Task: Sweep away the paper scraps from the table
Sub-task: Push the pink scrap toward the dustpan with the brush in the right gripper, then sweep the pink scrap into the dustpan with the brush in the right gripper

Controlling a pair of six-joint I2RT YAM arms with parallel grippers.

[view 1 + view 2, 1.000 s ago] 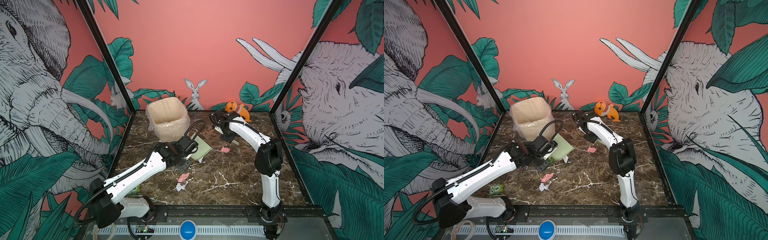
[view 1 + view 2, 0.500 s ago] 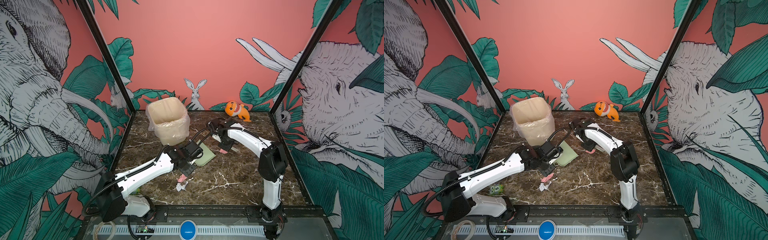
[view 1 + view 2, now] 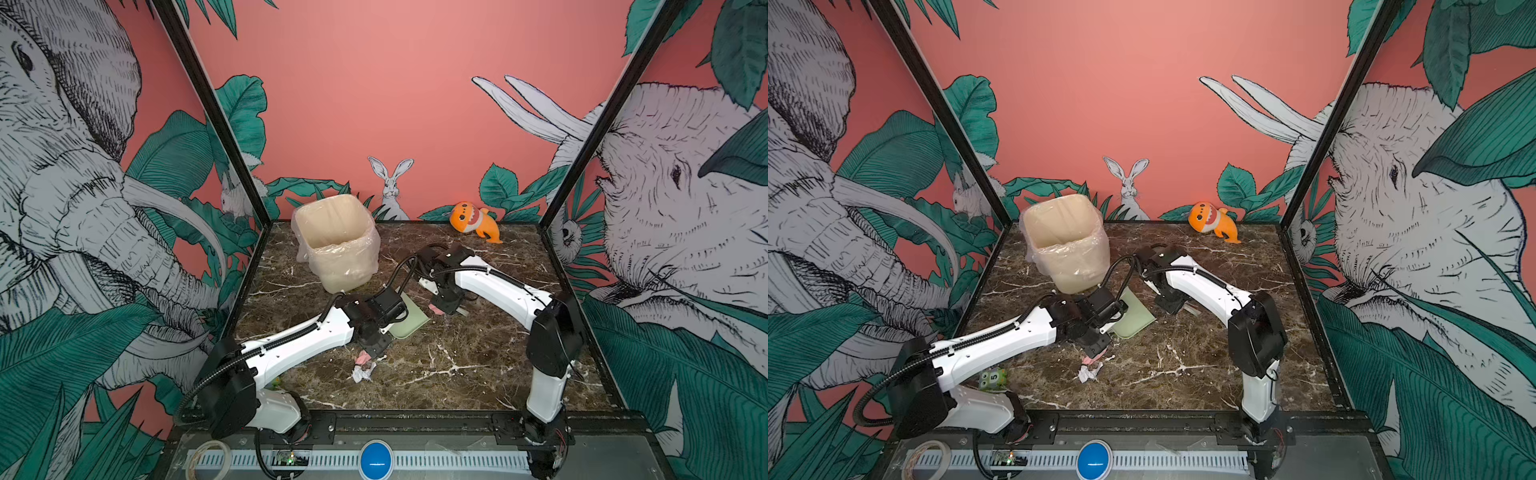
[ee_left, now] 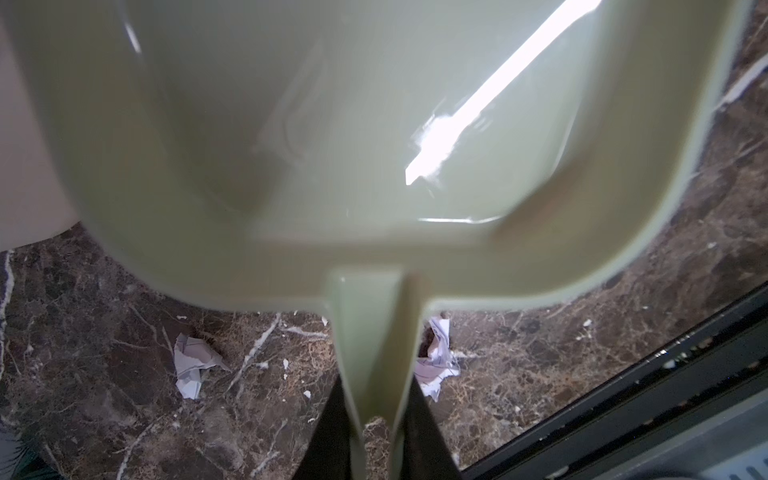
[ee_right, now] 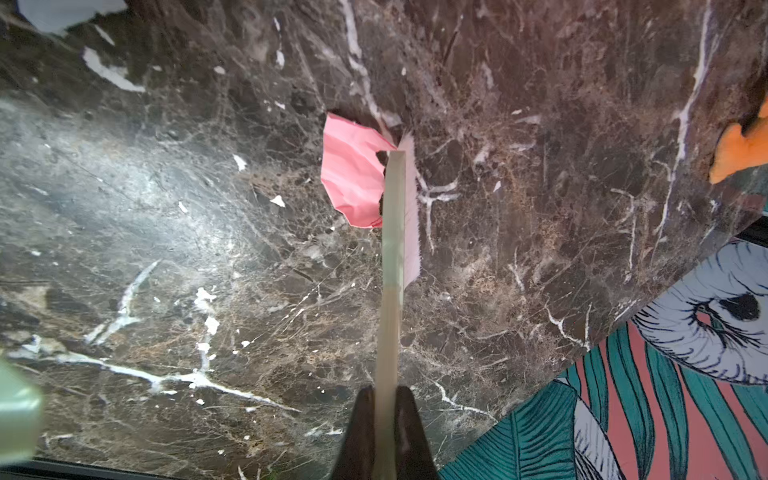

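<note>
The right gripper (image 5: 384, 401) is clenched on the handle of the brush (image 5: 392, 216). The brush's white bristles touch a pink scrap (image 5: 351, 178), which lies against the side of the brush head. The left gripper (image 4: 376, 415) clamps the handle of the dustpan (image 4: 332, 124).

In both top views the pink scrap sits on the table (image 3: 478, 374), just off the dustpan's lip (the side toward the right arm). Two white scraps (image 4: 191, 365) lie behind the dustpan, one on either side of its handle, and another pink bit (image 3: 364, 356) is near them.

The bin (image 3: 336, 245) stands close beyond the dustpan. The plush shark (image 3: 473, 220) is well apart from the dustpan, at the far edge. Bare marble runs from the dustpan to the black frame (image 3: 415, 415).
</note>
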